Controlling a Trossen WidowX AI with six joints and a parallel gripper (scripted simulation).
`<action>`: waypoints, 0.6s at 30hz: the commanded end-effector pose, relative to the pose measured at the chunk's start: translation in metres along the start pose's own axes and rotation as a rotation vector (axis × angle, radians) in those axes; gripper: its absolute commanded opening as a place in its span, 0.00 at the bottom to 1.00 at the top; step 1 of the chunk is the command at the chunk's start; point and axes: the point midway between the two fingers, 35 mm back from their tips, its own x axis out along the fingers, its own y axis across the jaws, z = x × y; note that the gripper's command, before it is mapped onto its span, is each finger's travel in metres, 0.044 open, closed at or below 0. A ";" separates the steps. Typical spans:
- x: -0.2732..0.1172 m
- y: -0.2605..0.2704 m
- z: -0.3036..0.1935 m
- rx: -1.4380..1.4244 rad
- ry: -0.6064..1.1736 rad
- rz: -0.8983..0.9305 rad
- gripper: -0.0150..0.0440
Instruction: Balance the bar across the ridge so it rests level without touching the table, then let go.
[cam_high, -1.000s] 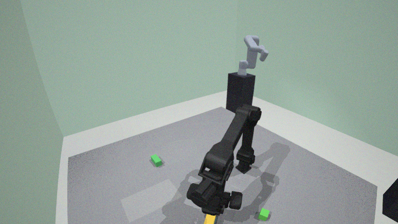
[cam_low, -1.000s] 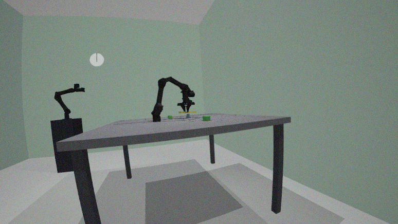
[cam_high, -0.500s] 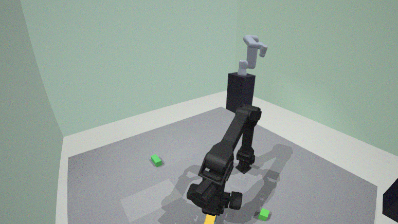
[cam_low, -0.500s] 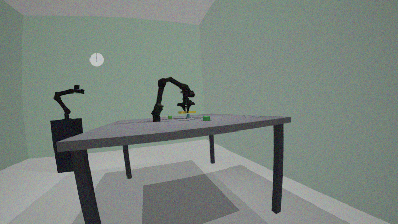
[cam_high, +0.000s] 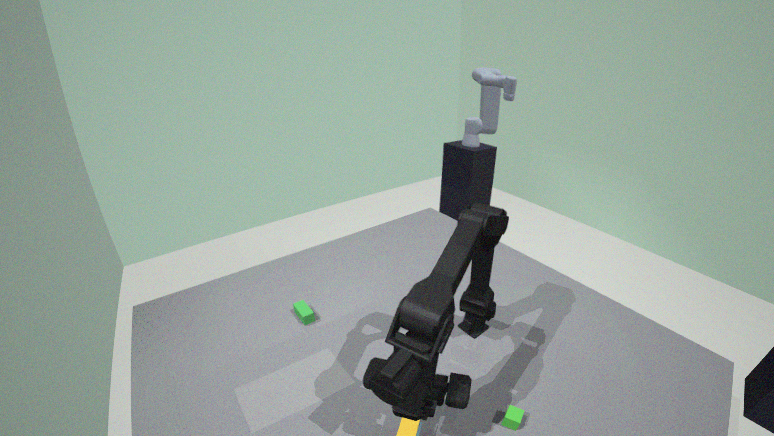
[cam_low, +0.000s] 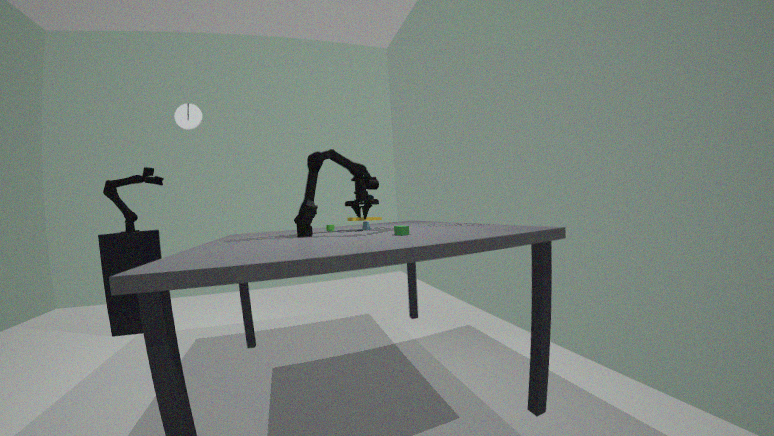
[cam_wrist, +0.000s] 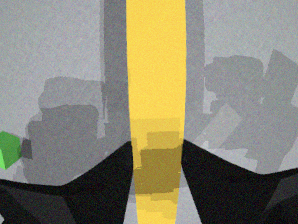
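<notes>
The yellow bar (cam_high: 408, 426) (cam_low: 373, 218) (cam_wrist: 156, 65) is held roughly level above the table. My gripper (cam_low: 363, 217) (cam_wrist: 156, 146) points down and is shut on the bar, with one finger on each side. The small blue ridge (cam_low: 366, 225) stands on the table directly below the bar in the exterior view. The bar's underside is at or just above the ridge top; contact cannot be told. The ridge is hidden under the bar in the wrist view. The bar's near end is cut off in the top view.
The grey table (cam_high: 216, 335) (cam_low: 243, 254) carries two green blocks, one at the left (cam_high: 303, 312) and one at the lower right (cam_high: 512, 417) in the top view. A green block (cam_wrist: 7, 150) shows at the wrist view's left edge. Other arms stand on pedestals beyond the table.
</notes>
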 end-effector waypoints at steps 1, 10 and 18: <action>0.001 0.000 0.000 0.002 -0.001 -0.001 0.25; 0.001 0.000 0.000 0.002 -0.001 -0.001 0.25; 0.002 0.000 0.000 0.002 -0.001 -0.001 0.25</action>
